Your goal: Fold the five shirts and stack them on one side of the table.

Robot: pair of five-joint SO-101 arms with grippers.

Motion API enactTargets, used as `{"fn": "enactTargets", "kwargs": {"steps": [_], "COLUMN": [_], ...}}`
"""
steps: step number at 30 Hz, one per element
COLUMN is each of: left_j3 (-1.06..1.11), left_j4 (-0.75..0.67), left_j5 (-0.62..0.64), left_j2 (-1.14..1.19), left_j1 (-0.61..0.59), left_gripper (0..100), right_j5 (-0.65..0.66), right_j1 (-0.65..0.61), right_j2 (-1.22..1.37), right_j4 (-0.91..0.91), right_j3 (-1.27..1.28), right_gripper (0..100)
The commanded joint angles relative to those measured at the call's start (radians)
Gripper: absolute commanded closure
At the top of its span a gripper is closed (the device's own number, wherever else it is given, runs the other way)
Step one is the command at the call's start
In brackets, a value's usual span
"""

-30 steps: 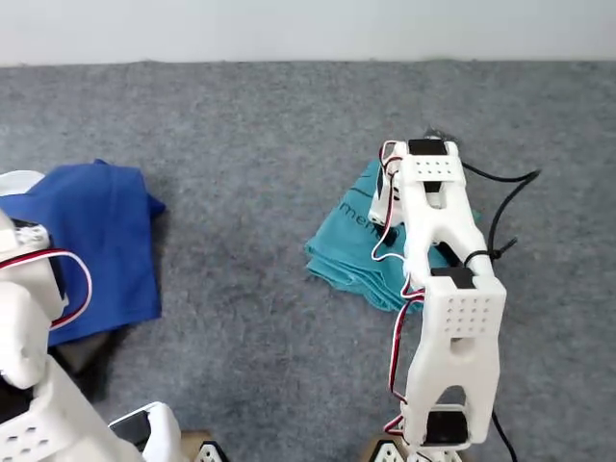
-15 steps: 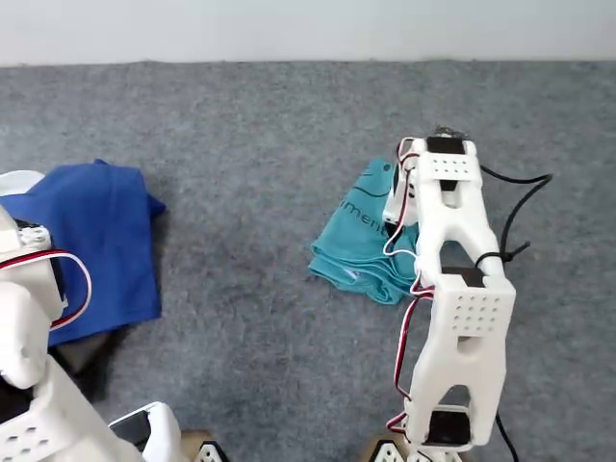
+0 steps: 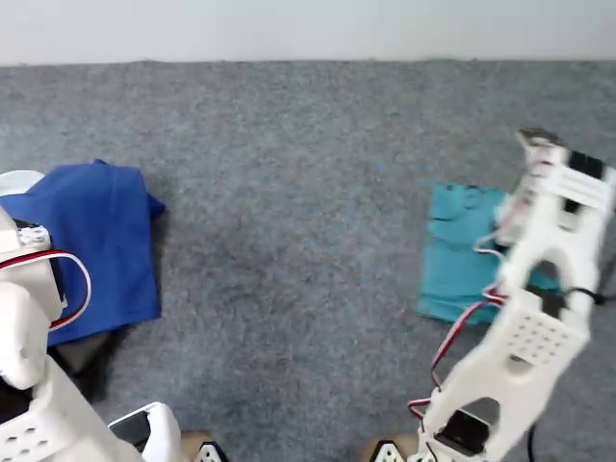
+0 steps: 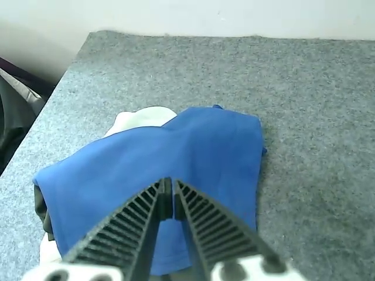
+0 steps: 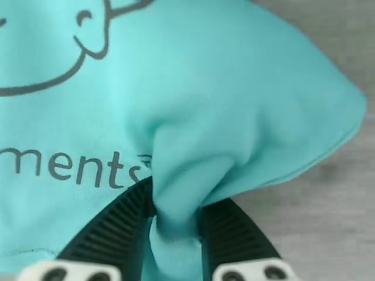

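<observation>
Right wrist view: a bunched fold of the teal shirt [image 5: 176, 76] is clamped between the black fingers [image 5: 126, 219] of the right pincer [image 5: 176, 202], which is drawn in tight on the cloth. The rest of the shirt, marked with dark print, is spread beyond the fingertips, and a strip of the grey counter [image 5: 334, 199] is seen just beside them. In the high view the teal shirt [image 3: 457, 260] is laid out flat beneath and beside the right arm [image 3: 539, 308]. The blue shirt [image 4: 193, 146] is found just beyond and below the tips of the left pincer [image 4: 173, 184], whose ribbed fingers are brought together to a thin slit with nothing held. A white garment [image 4: 137, 117] is seen under the blue shirt's far edge. The blue shirt [image 3: 96, 241] is set well apart from the right pincer, across the counter [image 3: 289, 144].
</observation>
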Motion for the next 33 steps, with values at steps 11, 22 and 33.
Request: {"fn": "enactTargets", "kwargs": {"steps": [11, 22, 33], "left_j3": [-0.002, -0.002, -0.002], "left_j4": [0.014, 0.014, 0.014], "left_j5": [-0.008, -0.008, -0.005], "left_j2": [-0.002, -0.005, -0.008], "left_j1": [-0.006, -0.006, -0.006], "left_gripper": [99, 99, 99], "right_j5": [0.318, 0.166, 0.087], "right_j1": [0.225, 0.168, 0.139], "right_j2": [-0.059, -0.231, 0.047], "right_j4": [-0.182, 0.226, 0.306], "right_j3": [-0.014, -0.110, -0.109], "right_gripper": [81.0, 74.1, 99.2]}}
